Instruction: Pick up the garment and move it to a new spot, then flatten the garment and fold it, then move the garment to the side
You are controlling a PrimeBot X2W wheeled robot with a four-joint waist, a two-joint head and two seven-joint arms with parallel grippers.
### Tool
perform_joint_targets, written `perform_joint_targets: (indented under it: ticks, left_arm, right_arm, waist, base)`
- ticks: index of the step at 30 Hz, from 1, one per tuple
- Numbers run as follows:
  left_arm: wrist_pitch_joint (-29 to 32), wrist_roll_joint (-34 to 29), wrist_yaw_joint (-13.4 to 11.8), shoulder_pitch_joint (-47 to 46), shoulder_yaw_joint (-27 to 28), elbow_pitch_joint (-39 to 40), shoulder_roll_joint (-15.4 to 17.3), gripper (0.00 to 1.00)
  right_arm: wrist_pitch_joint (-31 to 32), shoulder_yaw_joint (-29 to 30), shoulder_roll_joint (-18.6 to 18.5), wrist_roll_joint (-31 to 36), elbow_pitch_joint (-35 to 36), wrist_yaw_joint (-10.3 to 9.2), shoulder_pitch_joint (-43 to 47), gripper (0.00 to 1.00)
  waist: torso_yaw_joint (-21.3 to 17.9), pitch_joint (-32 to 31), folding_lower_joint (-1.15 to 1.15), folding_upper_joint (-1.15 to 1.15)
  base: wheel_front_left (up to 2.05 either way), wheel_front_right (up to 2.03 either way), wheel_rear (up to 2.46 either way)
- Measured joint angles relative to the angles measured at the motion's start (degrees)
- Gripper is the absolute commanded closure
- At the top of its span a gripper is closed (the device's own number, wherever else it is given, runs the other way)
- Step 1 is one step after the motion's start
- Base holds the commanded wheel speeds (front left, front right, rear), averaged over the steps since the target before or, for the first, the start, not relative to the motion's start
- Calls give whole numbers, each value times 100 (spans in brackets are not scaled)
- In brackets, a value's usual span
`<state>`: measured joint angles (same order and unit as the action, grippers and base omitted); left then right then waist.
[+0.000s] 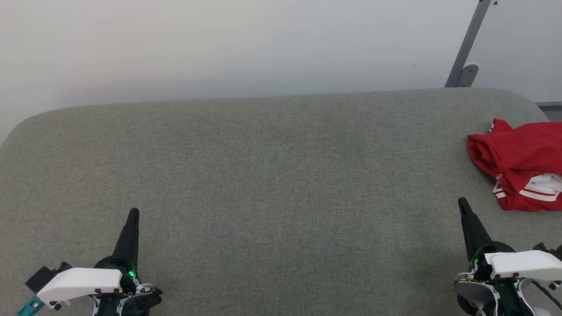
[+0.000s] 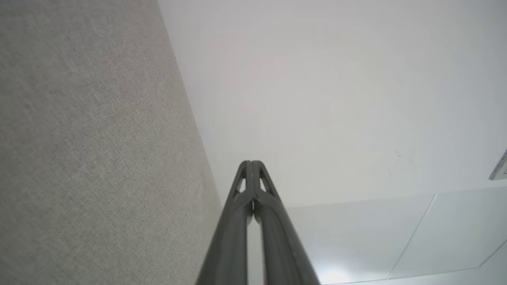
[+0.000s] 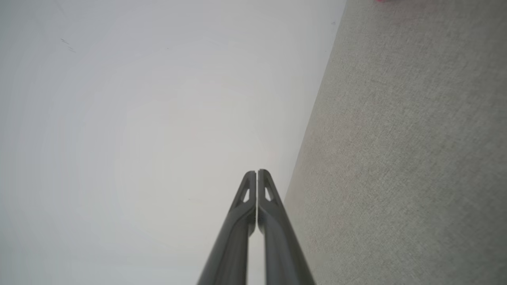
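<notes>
The garment lies crumpled at the right end of the desk, so the near right claw seems best placed to take it; it and the left claw are closed, holding nothing.

Matt, coarse-woven grey cloth over the table top, slightly rough. Soft red cloth on the garment, creased and dull, with white striped trim. Matt dark plastic on the fingers of the left gripper and right gripper; smooth white plastic wrist covers behind. Smooth matt painted wall; grey satin metal pole.
</notes>
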<state>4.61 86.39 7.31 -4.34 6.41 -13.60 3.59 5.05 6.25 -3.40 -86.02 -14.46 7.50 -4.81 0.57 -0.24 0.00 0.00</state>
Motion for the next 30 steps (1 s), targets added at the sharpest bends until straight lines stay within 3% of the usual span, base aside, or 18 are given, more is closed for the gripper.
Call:
perform_joint_targets:
  ticks: [17,30]
  left_arm:
    - [194,572,0,-152,10,-47,-69,100]
    - [197,592,0,-162,10,-49,-80,100]
  right_arm:
    - [146,26,46,-592,31,0,-108,100]
    - [151,27,49,-627,38,0,-134,100]
  waist:
    - [-55,40,0,0]
    - [-57,41,0,0]
  base:
    - [0,0,0]
    - [0,0,0]
